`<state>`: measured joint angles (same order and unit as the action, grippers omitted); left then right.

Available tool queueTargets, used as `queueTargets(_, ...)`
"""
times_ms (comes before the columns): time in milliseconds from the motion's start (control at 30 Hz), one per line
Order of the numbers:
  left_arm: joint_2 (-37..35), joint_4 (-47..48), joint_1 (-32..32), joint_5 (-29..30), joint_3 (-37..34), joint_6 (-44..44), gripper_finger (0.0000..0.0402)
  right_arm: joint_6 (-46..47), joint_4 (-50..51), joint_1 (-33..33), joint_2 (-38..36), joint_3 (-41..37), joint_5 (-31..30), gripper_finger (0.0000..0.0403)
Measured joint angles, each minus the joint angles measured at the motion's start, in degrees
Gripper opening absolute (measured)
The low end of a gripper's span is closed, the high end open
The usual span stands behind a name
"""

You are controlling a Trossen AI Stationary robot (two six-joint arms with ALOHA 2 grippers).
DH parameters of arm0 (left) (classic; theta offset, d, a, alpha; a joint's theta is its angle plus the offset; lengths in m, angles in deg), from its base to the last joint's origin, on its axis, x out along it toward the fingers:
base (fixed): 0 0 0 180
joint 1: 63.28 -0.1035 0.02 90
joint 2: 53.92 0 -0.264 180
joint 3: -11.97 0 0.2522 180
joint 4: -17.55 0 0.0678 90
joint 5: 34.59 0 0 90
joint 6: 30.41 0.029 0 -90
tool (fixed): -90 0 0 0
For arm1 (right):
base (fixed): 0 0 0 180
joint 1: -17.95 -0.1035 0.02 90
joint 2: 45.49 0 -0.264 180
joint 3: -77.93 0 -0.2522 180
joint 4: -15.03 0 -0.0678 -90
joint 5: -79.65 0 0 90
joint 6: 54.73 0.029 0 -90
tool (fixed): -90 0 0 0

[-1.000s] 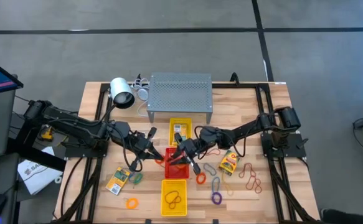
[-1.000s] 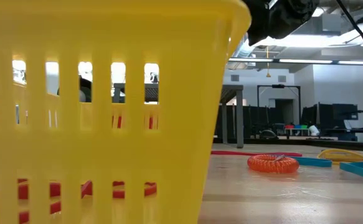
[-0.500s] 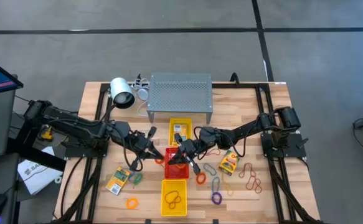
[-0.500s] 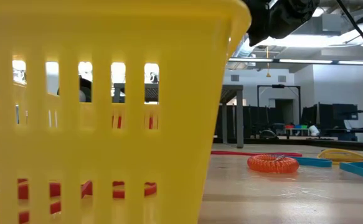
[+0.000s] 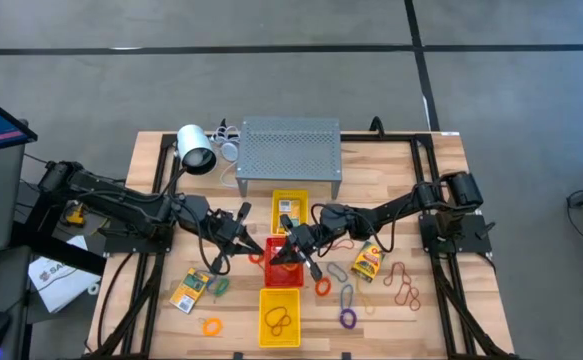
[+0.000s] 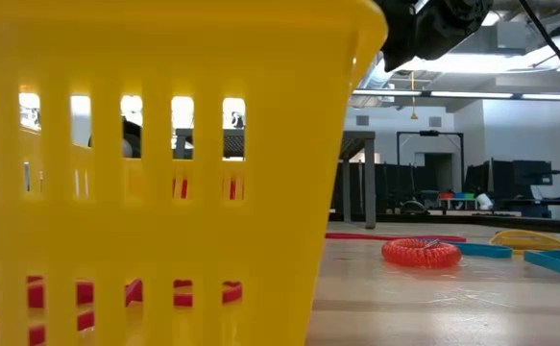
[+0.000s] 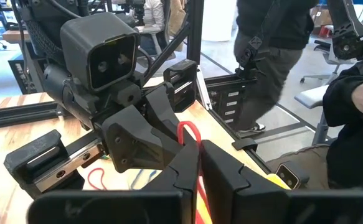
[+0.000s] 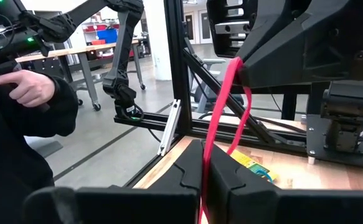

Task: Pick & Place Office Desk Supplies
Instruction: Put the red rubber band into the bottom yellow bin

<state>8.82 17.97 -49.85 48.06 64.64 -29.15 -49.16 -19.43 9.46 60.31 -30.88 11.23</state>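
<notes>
A thin red rubber-band loop (image 8: 221,118) was stretched between the two tools above the red slotted plastic tray (image 5: 283,268) at the middle of the wooden slatted desk (image 5: 426,320). The right tool (image 5: 293,247) was seen clenched on one end of the loop, directly over the red tray. The left tool (image 5: 243,240) lay just beside that tray's left edge, its fingers almost together with the loop's other end (image 7: 191,132) pinched between them.

A yellow slotted plastic tray (image 5: 280,317) stood in front of the red tray, and a second yellow tray (image 5: 291,209) stood behind it, before a grey perforated metal box (image 5: 290,151). A white cylindrical lamp-like object (image 5: 195,148) lay near the desk's back left corner.

One yellow-orange printed card packet (image 5: 189,291) lay left of the trays, another (image 5: 368,262) right of them. An orange ring (image 5: 211,326) lay near the left packet; red-brown loops (image 5: 404,285) and a purple ring (image 5: 348,319) lay on the right.

In the wrist views, people in dark clothing (image 7: 274,37) were seen beyond the desk.
</notes>
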Motion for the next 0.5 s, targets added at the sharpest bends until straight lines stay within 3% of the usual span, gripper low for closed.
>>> queueTargets(333,-0.5,0.0,0.0,0.0,0.0,0.0,0.012,0.0,0.6,0.0,-0.3,0.0,1.1,0.0)
queueTargets(500,-1.4,0.4,0.0,0.3,0.0,0.5,0.0149,-0.2,10.4,-0.2,-3.5,1.6,1.1,0.0)
